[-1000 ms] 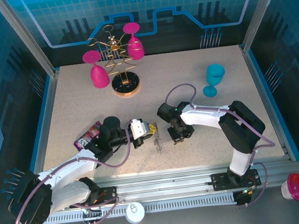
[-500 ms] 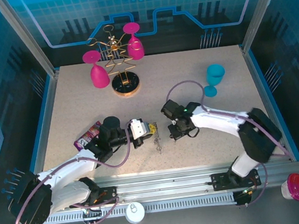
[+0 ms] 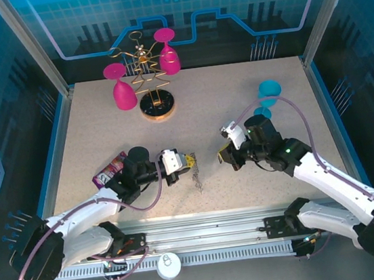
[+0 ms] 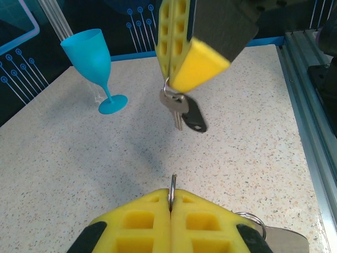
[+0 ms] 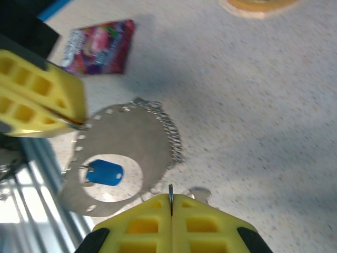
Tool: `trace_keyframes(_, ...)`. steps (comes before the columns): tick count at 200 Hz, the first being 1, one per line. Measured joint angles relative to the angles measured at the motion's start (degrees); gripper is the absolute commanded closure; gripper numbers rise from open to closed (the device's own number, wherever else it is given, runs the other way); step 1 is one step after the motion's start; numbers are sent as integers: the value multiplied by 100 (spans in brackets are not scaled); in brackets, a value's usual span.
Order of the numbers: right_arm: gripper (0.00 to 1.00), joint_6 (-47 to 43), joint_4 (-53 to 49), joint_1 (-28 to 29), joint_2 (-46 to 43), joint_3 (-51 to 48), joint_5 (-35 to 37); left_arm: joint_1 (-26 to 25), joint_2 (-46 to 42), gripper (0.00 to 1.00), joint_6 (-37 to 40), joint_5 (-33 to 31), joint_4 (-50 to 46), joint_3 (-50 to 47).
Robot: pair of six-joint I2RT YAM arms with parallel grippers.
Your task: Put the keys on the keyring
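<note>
Both end effectors were closed tight, fingertip to fingertip, well above the counter (image 3: 237, 100) and facing each other across a narrow gap. The left end effector (image 3: 188, 159) pinched the rim of the keyring (image 5: 171, 138). In the right wrist view that grey loop spread out from the left end effector's yellow fingers (image 5: 39, 100) towards the right end effector, its beaded chain edge on the far side. The blue-headed key (image 5: 105, 173) sat inside the loop, just ahead of the right end effector's own fingertips. From above, the chain hung below and slightly right of the left fingertips; whether it touched the counter could not be told.

The right end effector (image 3: 225, 156) was clamped on a small ring, and the dark-headed key (image 4: 194, 116) dangled from it directly beneath the yellow pads (image 4: 196, 66), clear of the counter. A thin metal edge stood up between each end effector's own fingertips in its wrist view.

Beyond and left of the right end effector in the left wrist view stood a blue goblet (image 4: 90, 52), upright. A purple snack packet (image 5: 100, 46) lay flat behind the left end effector.
</note>
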Motion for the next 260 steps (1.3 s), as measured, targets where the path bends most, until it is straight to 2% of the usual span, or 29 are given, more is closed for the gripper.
trace_keyframes(45, 100, -57, 284, -101, 31, 0, -1478, -2, -70, 100, -256, -35, 275, -94)
trace_keyframes(89, 100, 170, 684, -96, 350, 2, -2162, -98, -70, 100, -455, -50, 461, -109)
trace_keyframes(180, 100, 455, 1290, 70, 874, 13, -2352, -162, 7, 100, -664, -101, 509, -109)
trace_keyframes(260, 100, 494, 1325, 122, 1045, 24, -2098, -168, 9, 100, -756, -111, 507, -109)
